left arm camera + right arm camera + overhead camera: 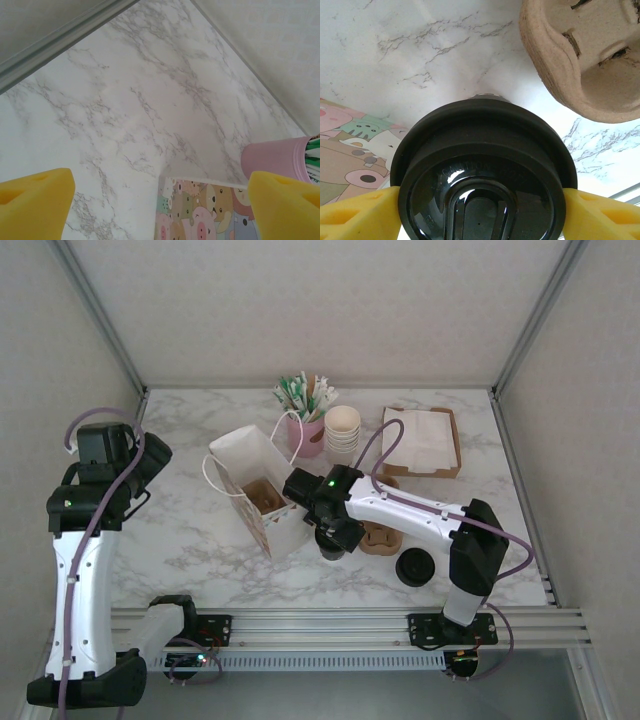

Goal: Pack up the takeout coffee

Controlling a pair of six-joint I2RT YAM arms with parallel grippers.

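Note:
The takeout coffee [482,175], a cup under a round black lid, stands on the marble table beside the cartoon-printed paper bag [350,160]. My right gripper [480,210] is over it, and its yellow fingers [355,212] press on the lid's rim from both sides. From above, the right gripper [335,528] covers most of the coffee [330,550], just right of the open white bag [250,465]. My left gripper [160,200] hangs open over bare marble at the bag's far left corner [210,210], holding nothing. In the top view it sits at the table's left side [150,455].
A brown pulp cup carrier [380,537] lies right of the coffee, with a loose black lid beside it. At the back stand a pink cup of straws [308,435], a stack of cream cups [342,430] and a napkin box [420,440].

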